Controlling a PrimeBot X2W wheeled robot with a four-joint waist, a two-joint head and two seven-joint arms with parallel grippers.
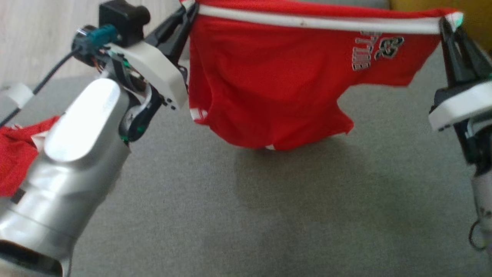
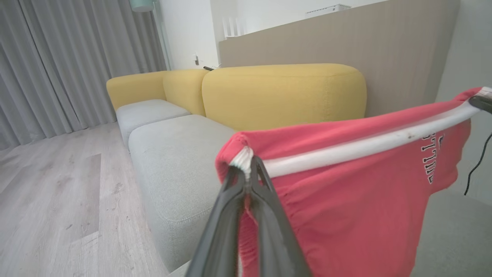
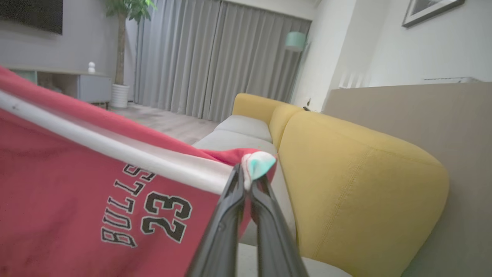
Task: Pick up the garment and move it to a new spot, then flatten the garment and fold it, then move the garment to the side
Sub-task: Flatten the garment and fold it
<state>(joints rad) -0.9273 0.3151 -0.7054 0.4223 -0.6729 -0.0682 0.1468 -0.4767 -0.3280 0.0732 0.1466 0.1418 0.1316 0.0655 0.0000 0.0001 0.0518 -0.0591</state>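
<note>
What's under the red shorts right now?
Below the hanging red shorts I see grey cushion carrying their shadow. The cushion strip behind the cloth is covered, so I cannot tell what lies there.

A garment (image 1: 292, 84) hangs stretched above a sofa seat (image 1: 269, 215), its top corners pinched by the left gripper (image 1: 188, 14) and right gripper (image 1: 446, 26), with a cloth (image 1: 15, 154) lying on the seat at far left.

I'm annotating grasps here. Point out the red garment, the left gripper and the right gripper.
red garment (image 1: 269, 88), head view, hanging red panel.
left gripper (image 2: 248, 171), left wrist view, fingertips pinching a corner.
right gripper (image 3: 249, 177), right wrist view, fingertips pinching the other corner.
</note>
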